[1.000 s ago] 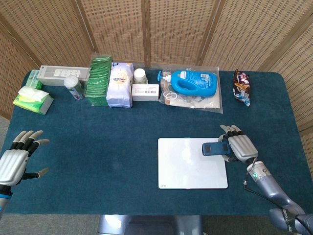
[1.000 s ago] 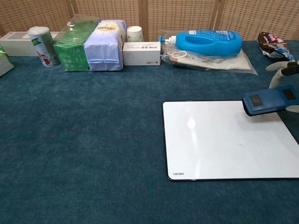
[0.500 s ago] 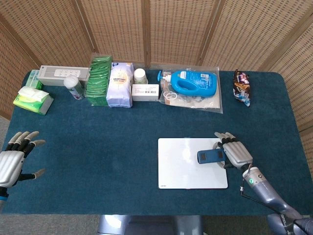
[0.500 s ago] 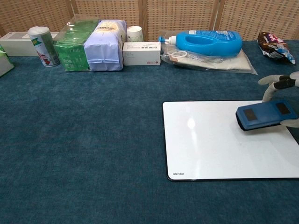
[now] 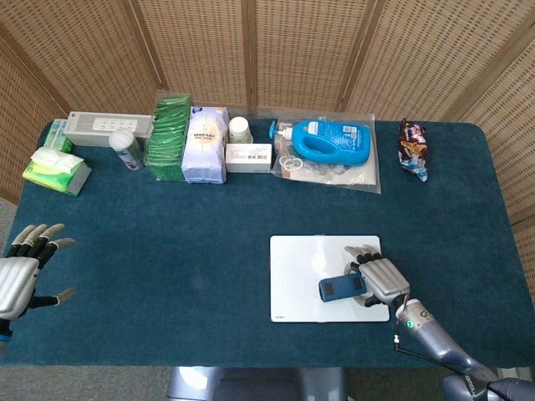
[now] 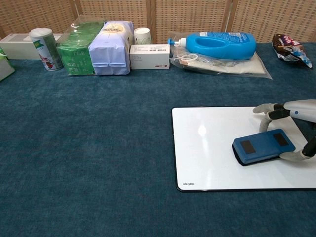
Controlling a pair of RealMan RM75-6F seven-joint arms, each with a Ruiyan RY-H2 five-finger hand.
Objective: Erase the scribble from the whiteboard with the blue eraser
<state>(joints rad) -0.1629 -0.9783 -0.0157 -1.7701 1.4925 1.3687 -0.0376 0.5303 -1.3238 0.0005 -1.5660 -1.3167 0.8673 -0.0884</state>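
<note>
A white whiteboard [image 5: 305,261] [image 6: 212,148] lies flat on the blue cloth at the front right; I see no scribble on its bare surface. My right hand [image 5: 380,275] [image 6: 292,121] grips the blue eraser [image 5: 341,287] [image 6: 263,146] by its right end and holds it on the board's near right part. My left hand [image 5: 18,271] hovers at the table's front left edge with its fingers spread and nothing in it; the chest view does not show it.
Along the back stand a grey box [image 5: 109,128], a can [image 5: 125,149], green and white packets [image 5: 185,140], a cup [image 5: 240,129], a small carton [image 5: 248,156] and a blue bottle in a plastic bag [image 5: 330,146]. Tissues [image 5: 55,170] lie back left, a snack bag [image 5: 413,148] back right.
My right hand has carried the eraser over the board, from its far right corner toward the near middle, and lowered it onto the board. The left hand has drifted slightly toward the table edge.
</note>
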